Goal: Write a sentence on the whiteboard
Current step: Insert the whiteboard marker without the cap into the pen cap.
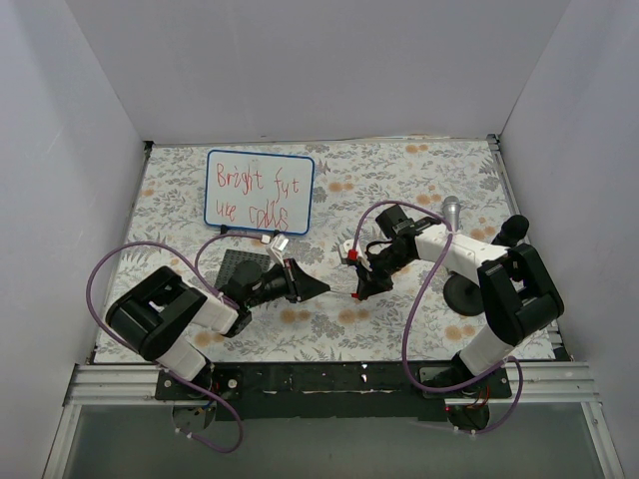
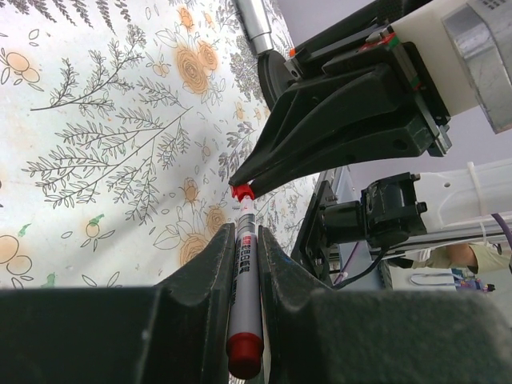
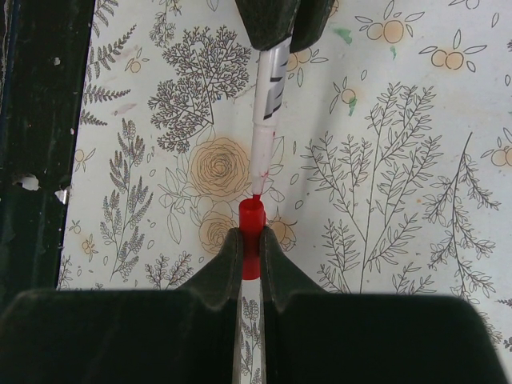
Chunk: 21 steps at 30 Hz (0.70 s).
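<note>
Whiteboard (image 1: 300, 178) lies at 11 o'clock on the table (image 1: 419, 190), its red sentence (image 1: 252, 197) seemingly complete, while the left claw (image 2: 244, 234) pinches the marker (image 2: 245, 280) and the right claw (image 3: 250, 240) pinches its cap (image 3: 251, 218), so recapping likely needs a straight, aligned push.

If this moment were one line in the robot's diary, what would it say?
phase: recapping | left gripper: shut on red marker | right gripper: shut on red cap, at marker's tip | whiteboard: red sentence written
</note>
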Motion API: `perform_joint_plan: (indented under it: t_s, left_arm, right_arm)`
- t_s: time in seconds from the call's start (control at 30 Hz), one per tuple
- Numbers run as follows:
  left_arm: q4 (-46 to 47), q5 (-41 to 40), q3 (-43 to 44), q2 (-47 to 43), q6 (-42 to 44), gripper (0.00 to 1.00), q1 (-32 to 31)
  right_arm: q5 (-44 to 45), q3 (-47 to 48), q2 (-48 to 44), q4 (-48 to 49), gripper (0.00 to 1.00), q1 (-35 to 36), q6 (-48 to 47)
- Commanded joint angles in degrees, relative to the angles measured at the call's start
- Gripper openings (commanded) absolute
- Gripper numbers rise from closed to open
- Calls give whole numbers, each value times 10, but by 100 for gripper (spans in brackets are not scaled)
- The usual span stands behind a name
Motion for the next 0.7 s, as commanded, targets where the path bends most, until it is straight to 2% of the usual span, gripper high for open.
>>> perform_joint_plan:
  t_s: [0.0,0.67]
  left_arm:
    - [-1,3,14,2,15,0,-3]
    - [21,12,19,31,5,0,-8]
  right_arm:
    - [-11,19,1,8,1,4,3]
    - [-11,27,13,8,1,4,11]
